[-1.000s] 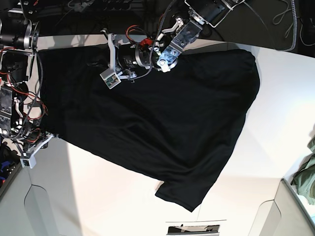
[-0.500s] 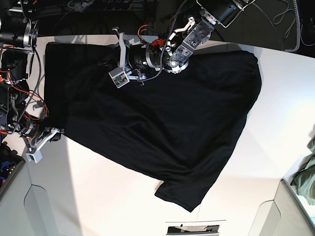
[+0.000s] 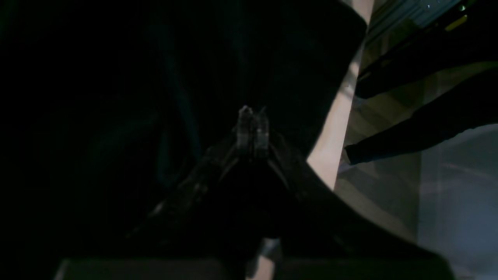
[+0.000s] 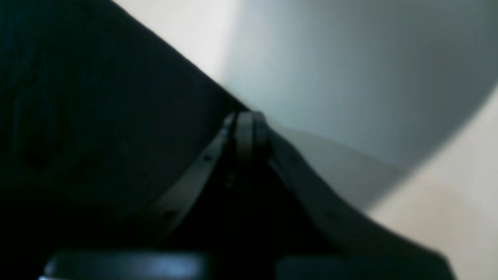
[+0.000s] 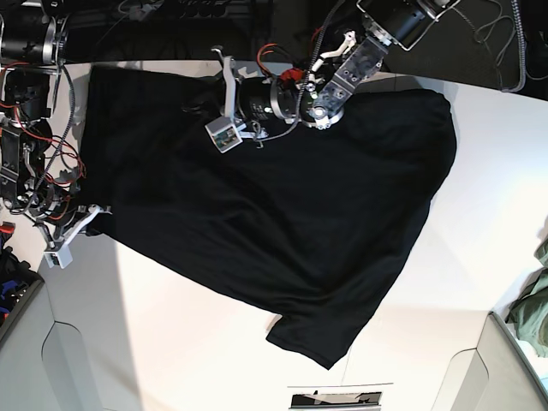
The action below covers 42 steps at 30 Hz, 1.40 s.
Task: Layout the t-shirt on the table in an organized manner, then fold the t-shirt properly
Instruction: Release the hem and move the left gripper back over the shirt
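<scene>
Risk: large black cloth t-shirt [image 5: 274, 214] sliding off smooth white table [image 5: 479, 205] edge; left gripper [image 3: 253, 116] and right gripper [image 4: 245, 120] pinch hem (jaws closed).

Beyond the far edge of the work surface we see a dark strip [image 5: 171, 34] crowded with black gear and loose cables [image 5: 501, 34], one grey lead looping down at the upper right. At the right border, a heap of olive-green cloth [image 5: 535, 312] lies just beside a grey panel [image 5: 514, 368] with a rounded corner. A matching grey panel [image 5: 34, 360] fills the lower left corner. At the bottom centre we make out a small dark slot [image 5: 336, 399]. Light falls evenly from above, with a soft shadow band along the left. In the left wrist view, a pale striped floor [image 3: 389, 116] shows off the edge.
</scene>
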### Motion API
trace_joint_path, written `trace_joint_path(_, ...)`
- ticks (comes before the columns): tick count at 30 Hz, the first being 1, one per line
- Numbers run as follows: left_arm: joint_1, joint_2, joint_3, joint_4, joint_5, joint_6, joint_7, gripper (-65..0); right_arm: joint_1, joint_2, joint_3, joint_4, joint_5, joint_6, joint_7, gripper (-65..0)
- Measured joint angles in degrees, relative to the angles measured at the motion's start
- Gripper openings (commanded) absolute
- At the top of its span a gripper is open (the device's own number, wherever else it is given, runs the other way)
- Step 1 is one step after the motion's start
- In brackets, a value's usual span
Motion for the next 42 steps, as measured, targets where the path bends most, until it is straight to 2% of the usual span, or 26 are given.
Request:
trace_joint_path(9,-0.20,-9.66,-0.37,0.48,-2.67,-1.75,-6.23,-65.0,-0.20,4.48,-0.02,-0.17,-1.68,-0.94,-0.68,-65.0)
trace_joint_path(16,-0.66,-14.51,-6.73,0.55,-3.21,-2.64,-6.29,-65.0,-0.48,7.17,-0.09,-0.31,-2.36,-2.25,-0.90,-65.0)
trace_joint_path(21,-0.79,-16.98,-8.44,1.16,-2.84,-2.47,-6.19,-65.0,-0.50,7.23,-0.11,-0.35,-1.07,-2.36,-0.94,-65.0)
trace_joint_path(24,-0.66,-19.21,-8.50,5.22,-5.11,-0.72,0.55,-65.0,-0.52,7.28,-0.11,-0.31,3.06,-2.56,-0.81,-65.0)
trace_joint_path(29,2.45,-25.44,-8.39,18.25,-6.40,-0.94,12.48,-65.0,-1.14,7.15,0.15,5.27,7.19,-2.89,-2.84,-65.0)
trace_joint_path(32,4.94,-28.81,-7.74,27.32,-6.03,-1.81,14.95,-65.0,-1.03,7.06,0.59,10.71,9.99,-2.84,-5.46,-65.0)
trace_joint_path(36,3.96,-32.13,-8.46,34.97,-6.27,-0.87,13.75,-65.0,-1.01,6.12,0.63,18.21,11.41,-2.80,-8.90,-65.0)
trace_joint_path(37,4.04,-32.46,-9.05,35.60,-5.68,0.26,14.25,-65.0,-0.98,5.70,0.63,19.80,11.34,-2.80,-9.79,-65.0)
trace_joint_path(40,4.61,-32.52,-11.80,35.87,-4.79,0.87,15.39,-65.0,-1.05,4.37,0.63,24.00,13.22,-2.64,-11.61,-65.0)
trace_joint_path(42,4.57,-32.41,-15.50,35.34,-2.95,2.99,14.43,-65.0,-0.98,2.80,0.63,26.16,13.22,-2.58,-11.61,-65.0)
